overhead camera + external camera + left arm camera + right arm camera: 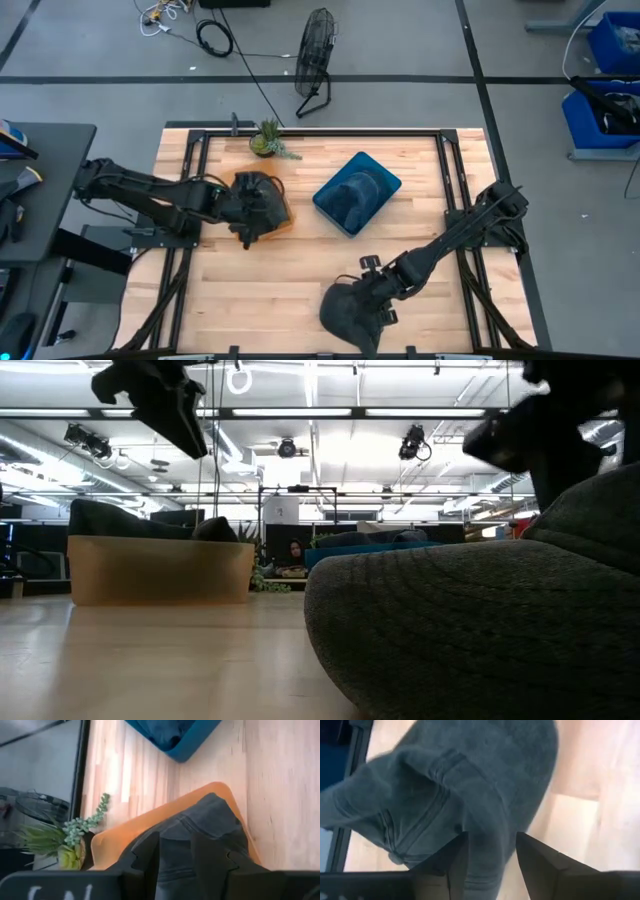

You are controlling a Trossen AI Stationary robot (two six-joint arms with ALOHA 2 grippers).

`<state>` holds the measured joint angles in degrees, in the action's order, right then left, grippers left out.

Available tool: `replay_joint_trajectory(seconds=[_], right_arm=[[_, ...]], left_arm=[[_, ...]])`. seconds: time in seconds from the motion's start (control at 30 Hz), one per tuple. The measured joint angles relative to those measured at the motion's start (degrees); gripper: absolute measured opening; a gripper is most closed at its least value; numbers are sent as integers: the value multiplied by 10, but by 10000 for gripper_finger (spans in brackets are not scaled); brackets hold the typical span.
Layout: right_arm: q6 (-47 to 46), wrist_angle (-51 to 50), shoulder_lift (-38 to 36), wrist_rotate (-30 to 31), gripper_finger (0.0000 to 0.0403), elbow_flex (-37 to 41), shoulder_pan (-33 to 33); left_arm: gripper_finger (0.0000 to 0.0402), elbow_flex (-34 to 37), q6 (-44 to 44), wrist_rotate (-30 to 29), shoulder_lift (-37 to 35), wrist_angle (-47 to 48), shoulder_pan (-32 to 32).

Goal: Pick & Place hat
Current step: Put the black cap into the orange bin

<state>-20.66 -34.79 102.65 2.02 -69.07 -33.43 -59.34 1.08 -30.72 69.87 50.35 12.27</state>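
Note:
A dark grey hat (346, 314) (470, 625) (470, 775) lies at the table's near edge, its underside on the wood. My right gripper (373, 291) (492, 842) is at its far-right side, still partly open over a ridge of its cloth. Another dark hat (262, 190) (210, 815) sits inside an orange tray (286, 222) (125, 827) (160, 570) on the left. My left gripper (247, 222) (175, 842) (160, 400) hovers above that hat, open and touching nothing. A blue hat (352, 196) rests in a blue tray (385, 180). My right gripper has a raised ridge of the grey hat's cloth (490, 832) between its two parted fingers, not yet pinched, slanting down from the table's far right. Most of the hat rests on the table (420, 660). In the low view the side by the gripper (600, 510) rises higher.
A small potted plant (267, 140) (65, 840) stands at the far edge behind the orange tray. Black frame rails (455, 180) run along the table's sides. Bare wood (270, 280) lies between the trays and the near edge. A fan (314, 60) stands on the floor beyond.

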Motion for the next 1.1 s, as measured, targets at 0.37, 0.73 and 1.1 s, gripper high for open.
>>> replay_joint_trajectory(seconds=[0.37,0.73,1.1], right_arm=[[-10,167,0,-60,133,82,21],[32,151,-5,-10,17,35,75],[131,-4,-23,138,5,-155,163]], left_arm=[[115,0,-2,-28,-7,6,4],[115,0,-2,-73,-7,7,4],[115,1,17,-374,-19,-21,46]])
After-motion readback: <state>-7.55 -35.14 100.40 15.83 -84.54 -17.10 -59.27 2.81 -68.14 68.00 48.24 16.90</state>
